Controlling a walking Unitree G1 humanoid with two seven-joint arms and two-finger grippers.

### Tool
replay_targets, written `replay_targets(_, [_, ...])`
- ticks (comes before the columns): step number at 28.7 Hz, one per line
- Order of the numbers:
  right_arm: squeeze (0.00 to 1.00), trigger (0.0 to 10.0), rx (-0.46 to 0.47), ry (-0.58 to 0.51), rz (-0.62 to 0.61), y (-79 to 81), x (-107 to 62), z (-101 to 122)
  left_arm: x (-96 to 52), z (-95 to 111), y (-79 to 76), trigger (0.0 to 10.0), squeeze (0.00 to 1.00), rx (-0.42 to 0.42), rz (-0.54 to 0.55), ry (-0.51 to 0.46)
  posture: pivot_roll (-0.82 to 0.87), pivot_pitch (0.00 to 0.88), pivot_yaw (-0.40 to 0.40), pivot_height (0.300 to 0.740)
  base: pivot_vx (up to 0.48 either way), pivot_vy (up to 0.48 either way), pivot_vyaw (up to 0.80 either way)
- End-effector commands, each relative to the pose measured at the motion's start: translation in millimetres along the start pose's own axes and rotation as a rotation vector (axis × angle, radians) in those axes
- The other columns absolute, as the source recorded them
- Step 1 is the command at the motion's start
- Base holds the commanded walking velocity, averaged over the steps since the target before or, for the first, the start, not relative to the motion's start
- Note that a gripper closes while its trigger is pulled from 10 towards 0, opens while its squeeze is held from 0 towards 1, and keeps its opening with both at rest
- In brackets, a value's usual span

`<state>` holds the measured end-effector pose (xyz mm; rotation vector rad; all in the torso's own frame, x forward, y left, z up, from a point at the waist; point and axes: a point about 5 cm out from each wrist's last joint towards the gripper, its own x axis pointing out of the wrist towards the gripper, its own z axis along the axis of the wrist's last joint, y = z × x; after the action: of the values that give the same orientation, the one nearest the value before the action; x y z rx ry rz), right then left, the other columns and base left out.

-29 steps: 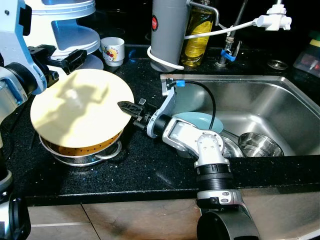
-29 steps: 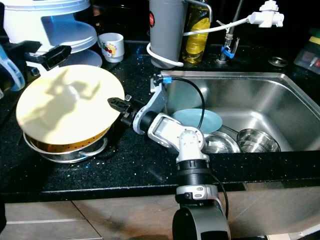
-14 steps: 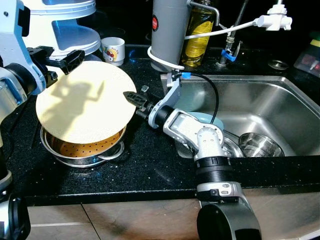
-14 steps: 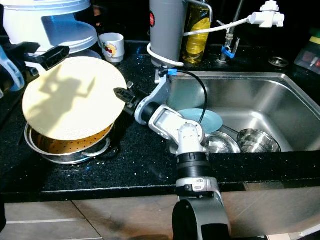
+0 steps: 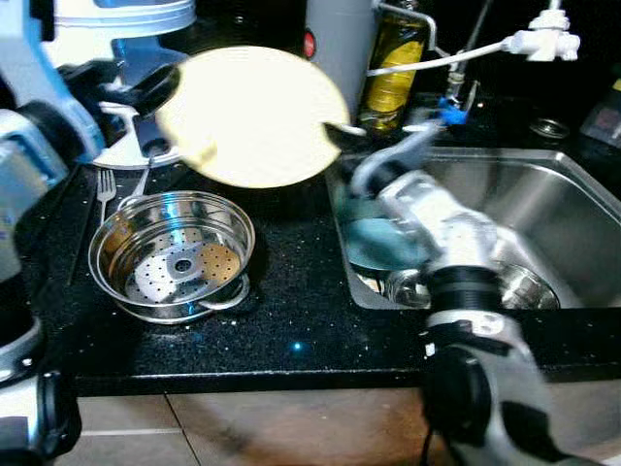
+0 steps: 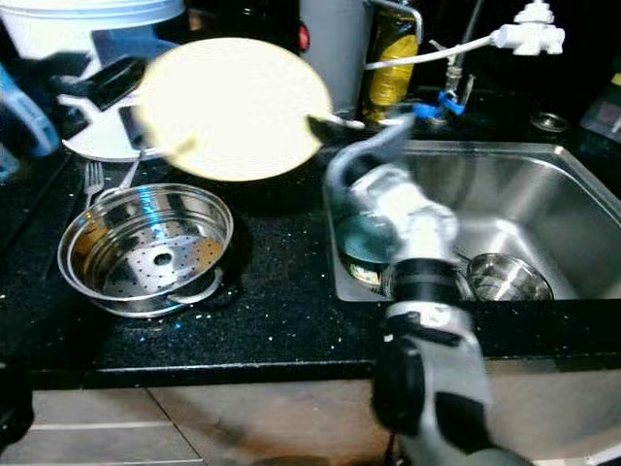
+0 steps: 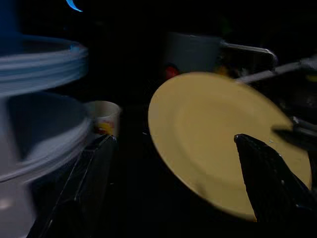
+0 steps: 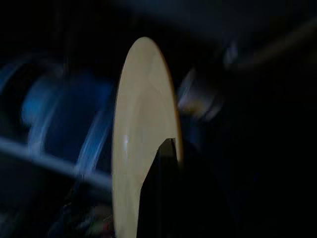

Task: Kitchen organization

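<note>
A pale yellow plate [image 5: 250, 115] hangs tilted in the air above the black counter, between the steamer pot and the sink. My right gripper [image 5: 328, 126] is shut on its right rim, and one finger [image 8: 164, 163] lies over the plate's edge. My left gripper [image 5: 146, 92] stays at the plate's left side by the white rack. Its fingers [image 7: 94, 168] are spread wide open, with the plate [image 7: 218, 134] ahead of them. The perforated steel steamer pot [image 5: 215, 216] stands uncovered on the counter.
A fork [image 5: 105, 184] lies left of the pot. The sink [image 5: 572, 209] holds a blue plate [image 5: 383, 243] and steel bowls [image 5: 529, 286]. A grey canister [image 5: 340, 39], an oil bottle [image 5: 393, 68], a white rack [image 5: 116, 19] and a mug [image 7: 104, 116] line the back.
My right gripper has lifted the yellow plate off the steamer pot and carried it up and to the right. The pot's inside now shows. The views are blurred by motion.
</note>
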<state>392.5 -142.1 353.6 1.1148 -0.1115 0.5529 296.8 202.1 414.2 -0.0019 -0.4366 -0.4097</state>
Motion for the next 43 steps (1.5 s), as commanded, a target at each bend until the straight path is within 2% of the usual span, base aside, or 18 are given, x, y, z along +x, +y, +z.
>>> replay_targets(1, [0.0,0.0,-0.085,-0.024,-0.013,-1.2,-4.3,9,4.6,-6,-15.8,10.0,0.0,0.027,-0.068,0.006,0.05,0.205,-0.041,0.74,0.0,0.0,0.0])
replay_targets(3, [0.0,0.0,-0.243,-0.105,-0.054,-2.9,-16.7,35,12.1,-21,-37.5,10.0,0.0,0.001,-0.159,0.026,0.04,0.208,-0.027,0.74,0.0,0.0,0.0])
replay_targets(5, [0.0,0.0,-0.305,-0.148,-0.065,-2.1,-22.3,47,15.1,-26,-47.1,10.0,0.0,-0.036,-0.204,0.018,0.04,0.208,-0.027,0.74,0.0,0.0,0.0])
replay_targets(7, [0.0,0.0,-0.476,-0.216,-0.087,0.7,-34.5,67,19.3,-35,-68.2,10.0,0.0,-0.125,-0.31,0.023,0.04,0.209,-0.02,0.74,0.0,0.0,0.0])
replay_targets(8, [0.0,0.0,-0.616,-0.242,-0.107,3.3,-41.1,77,20.9,-44,-80.5,10.0,0.0,-0.153,-0.368,0.057,0.04,0.209,-0.02,0.74,0.0,0.0,0.0])
replay_targets(9, [0.0,0.0,-0.616,-0.242,-0.107,3.3,-41.1,77,20.9,-44,-80.5,10.0,0.0,-0.153,-0.368,0.057,0.04,0.209,-0.02,0.74,0.0,0.0,0.0])
replay_targets(14, [0.0,0.0,-0.936,-0.264,-0.153,11.1,-50.3,91,24.1,-64,-98.4,10.0,0.0,-0.14,-0.443,0.174,0.04,0.211,-0.017,0.74,0.0,0.0,0.0])
replay_targets(15, [0.0,0.0,-0.936,-0.264,-0.153,11.1,-50.3,91,24.1,-64,-98.4,10.0,0.0,-0.14,-0.443,0.174,0.04,0.211,-0.017,0.74,0.0,0.0,0.0])
replay_targets(16, [0.0,0.0,-1.013,-0.253,-0.165,12.1,-51.3,91,25.3,-71,-102.6,10.0,0.0,-0.13,-0.454,0.201,0.04,0.211,-0.017,0.74,0.0,0.0,0.0])
replay_targets(17, [0.0,0.0,-1.148,-0.216,-0.188,10.9,-53.0,91,27.3,-86,-111.6,10.0,0.0,-0.049,-0.472,0.257,0.04,0.21,-0.018,0.74,0.0,0.0,0.0])
replay_targets(20, [0.0,0.1,-1.215,-0.185,-0.197,8.0,-54.1,90,27.6,-94,-116.6,10.0,0.0,0.006,-0.488,0.283,0.04,0.209,-0.017,0.74,0.0,0.0,0.0])
replay_targets(27, [0.0,0.3,-1.342,-0.053,-0.235,-7.7,-58.0,84,33.4,-96,-122.6,10.0,0.0,0.024,-0.495,0.289,0.04,0.208,-0.016,0.74,0.0,0.0,0.0])
replay_targets(30, [0.0,0.0,-1.435,0.116,-0.31,-30.1,-63.6,79,34.3,-103,-128.9,10.0,0.0,0.082,-0.539,0.325,0.04,0.2,-0.019,0.74,0.0,0.0,0.0])
replay_targets(39, [0.0,0.0,-1.471,0.305,-0.399,-61.8,-72.1,65,38.1,-100,-139.1,10.0,0.0,0.119,-0.594,0.316,0.04,0.191,-0.016,0.74,0.0,0.0,0.0])
replay_targets(40, [0.0,2.4,-1.468,0.33,-0.402,-65.5,-73.1,62,38.8,-100,-139.6,10.0,0.0,0.122,-0.599,0.319,0.04,0.189,-0.015,0.74,0.0,0.0,0.0])
replay_targets(41, [0.0,4.1,-1.47,0.349,-0.407,-68.3,-73.8,60,39.5,-100,-140.0,10.0,0.0,0.127,-0.603,0.321,0.04,0.189,-0.015,0.74,0.0,0.0,0.0])
replay_targets(42, [0.0,4.1,-1.47,0.349,-0.407,-68.3,-73.8,60,39.5,-100,-140.0,10.0,0.0,0.127,-0.603,0.321,0.04,0.189,-0.015,0.74,0.0,0.0,0.0])
replay_targets(43, [0.0,7.5,-1.471,0.363,-0.414,-70.8,-74.3,59,40.1,-100,-140.1,10.0,0.0,0.136,-0.606,0.322,0.04,0.189,-0.014,0.74,0.0,0.0,0.0])
